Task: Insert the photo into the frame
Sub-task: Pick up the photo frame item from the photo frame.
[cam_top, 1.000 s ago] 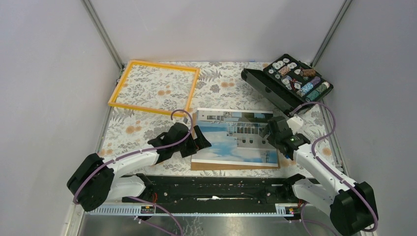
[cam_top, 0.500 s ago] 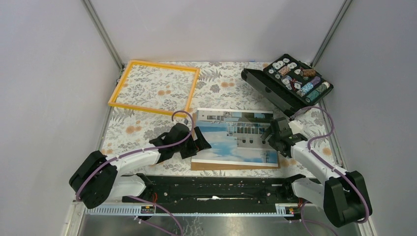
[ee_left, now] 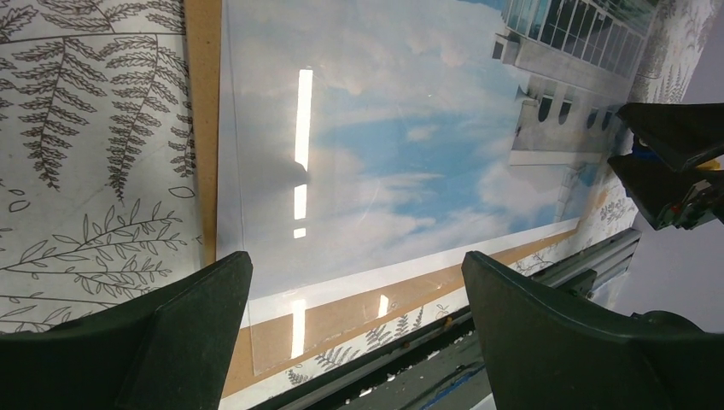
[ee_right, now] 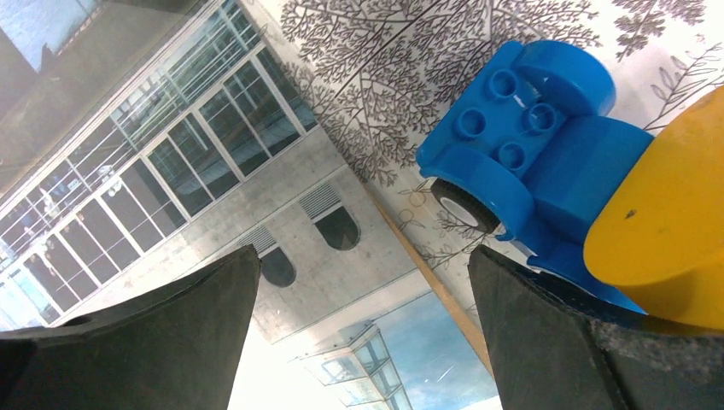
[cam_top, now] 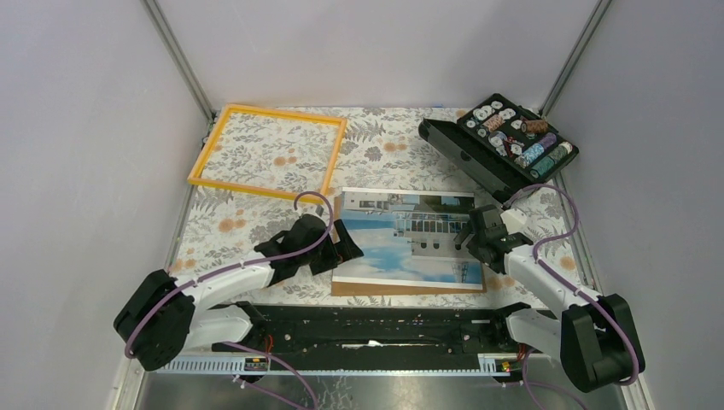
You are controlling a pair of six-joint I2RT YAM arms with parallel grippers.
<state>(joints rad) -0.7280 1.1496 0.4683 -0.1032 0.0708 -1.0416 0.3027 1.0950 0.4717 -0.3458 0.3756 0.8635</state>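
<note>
The photo [cam_top: 408,239], a print of sky, clouds and a white building on brown backing, lies flat on the patterned table in front of the arms. The orange-yellow frame [cam_top: 207,143] lies empty at the back left. My left gripper [cam_top: 348,249] is open at the photo's left edge. In the left wrist view its gripper [ee_left: 359,333] straddles the near corner of the photo [ee_left: 410,145]. My right gripper [cam_top: 468,239] is open at the photo's right edge. In the right wrist view this gripper [ee_right: 363,333] is low over the photo [ee_right: 213,171], holding nothing.
A black case [cam_top: 512,141] of small round spools stands open at the back right. A blue toy block [ee_right: 529,145] with a yellow part [ee_right: 674,231] lies on the cloth beside the photo's right edge. The black rail [cam_top: 376,325] runs along the near edge.
My right arm has dropped lower and drawn in at the photo's right edge. My left gripper has shifted only slightly. The photo and the frame have not moved.
</note>
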